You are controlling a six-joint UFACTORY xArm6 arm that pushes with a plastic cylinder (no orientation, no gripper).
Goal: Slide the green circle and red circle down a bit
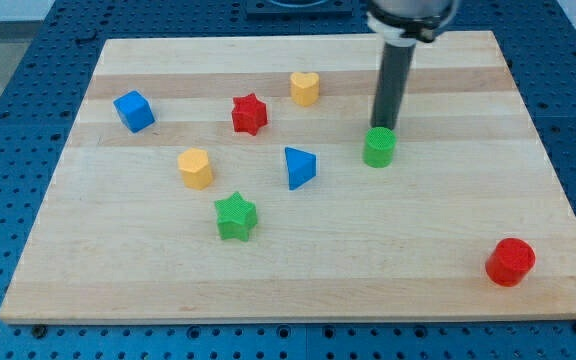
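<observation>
Tip position: my tip (pixel 381 128) sits just above the green circle (pixel 379 147) toward the view's top, touching it or nearly so.
Fingers: none on this rod, so no grasp state to tell.
Red circle: (pixel 510 262) lies at the view's bottom right, close to the table (pixel 408 270) edge.
Risk, green: an off-centre push could let the round block roll aside off the tip.
Risk, red: pushed further down, it could go over the edge.
Count: two circles, two stars (red (pixel 250 114), green (pixel 235 216)), one yellow heart, one yellow hexagon, one blue cube (pixel 134 111), one blue triangle (pixel 299 167).
</observation>
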